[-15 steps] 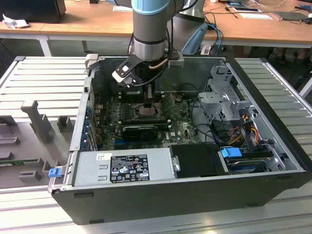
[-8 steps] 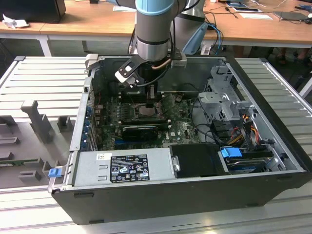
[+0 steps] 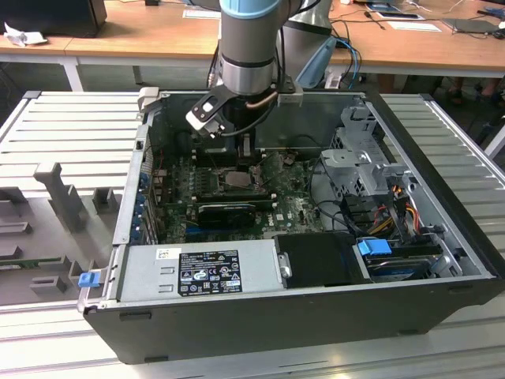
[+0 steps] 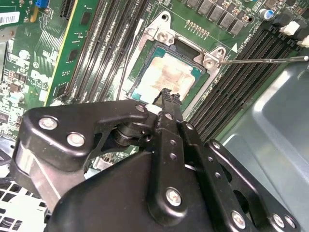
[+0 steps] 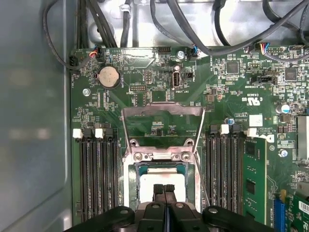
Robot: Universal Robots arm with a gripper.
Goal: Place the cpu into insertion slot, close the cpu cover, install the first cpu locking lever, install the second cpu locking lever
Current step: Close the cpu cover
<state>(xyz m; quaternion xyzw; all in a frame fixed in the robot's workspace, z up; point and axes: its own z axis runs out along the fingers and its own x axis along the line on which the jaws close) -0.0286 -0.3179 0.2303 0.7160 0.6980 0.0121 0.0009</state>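
In the exterior view, the open computer case rests on a slatted counter, with the arm reaching down inside. In the first wrist view, the cpu cover stands swung open behind the insertion slot. The cpu lies seated in it (pale face up). The fingers are pressed together, empty, over its edge.

The exterior view looks down slantwise from well back over the whole open computer case, while both wrist views sit close above its motherboard, first straight down, second tilted, sharing the socket
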